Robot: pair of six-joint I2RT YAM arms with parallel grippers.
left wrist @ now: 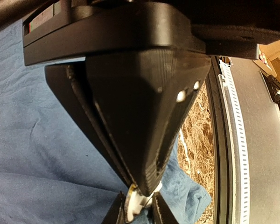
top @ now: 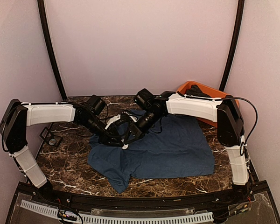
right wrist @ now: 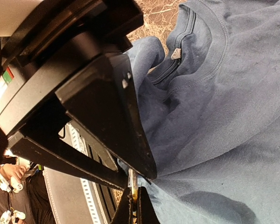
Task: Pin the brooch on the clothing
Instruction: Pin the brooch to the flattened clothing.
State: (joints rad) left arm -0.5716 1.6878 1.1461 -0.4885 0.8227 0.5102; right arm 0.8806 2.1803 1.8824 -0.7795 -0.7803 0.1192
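Jaws on the left gripper (left wrist: 141, 186) stand nearly together on the brooch (left wrist: 136, 204), a small white thing at their tips, presumably to steady it. The right gripper (right wrist: 133, 184), pinched fully closed, meets it tip to tip. A thin brassy sliver shows there, maybe the pin; I can't tell. Both hang over the left side of the navy T-shirt (top: 177, 149), spread on the marble table (top: 67, 165).

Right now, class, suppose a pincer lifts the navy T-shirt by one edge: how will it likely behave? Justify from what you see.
The T-shirt is probably floppy: it lies rumpled, with soft folds bunched by its collar. It would likely drape and drag rather than lift whole, since it spreads widely over the marble table.
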